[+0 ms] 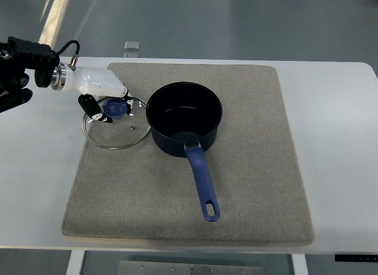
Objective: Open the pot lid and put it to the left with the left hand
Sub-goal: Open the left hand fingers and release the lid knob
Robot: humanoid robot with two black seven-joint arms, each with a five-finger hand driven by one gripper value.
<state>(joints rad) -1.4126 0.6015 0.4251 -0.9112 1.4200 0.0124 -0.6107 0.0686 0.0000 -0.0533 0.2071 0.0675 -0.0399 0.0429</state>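
Note:
A dark blue saucepan point(183, 117) stands uncovered on the grey mat point(248, 168), its blue handle point(204, 183) pointing toward the near edge. Left of it a glass lid point(118, 132) with a metal rim lies flat on the mat, close to the pot's wall. My left hand point(109, 108), white with black fingertips, reaches in from the left and its fingers are curled around the lid's blue knob point(117, 109). The right arm is out of view.
The mat lies on a white table point(336, 139). A small clear object point(132, 47) sits at the table's far edge behind the mat. The table's left part beside the mat point(35, 168) is bare white surface.

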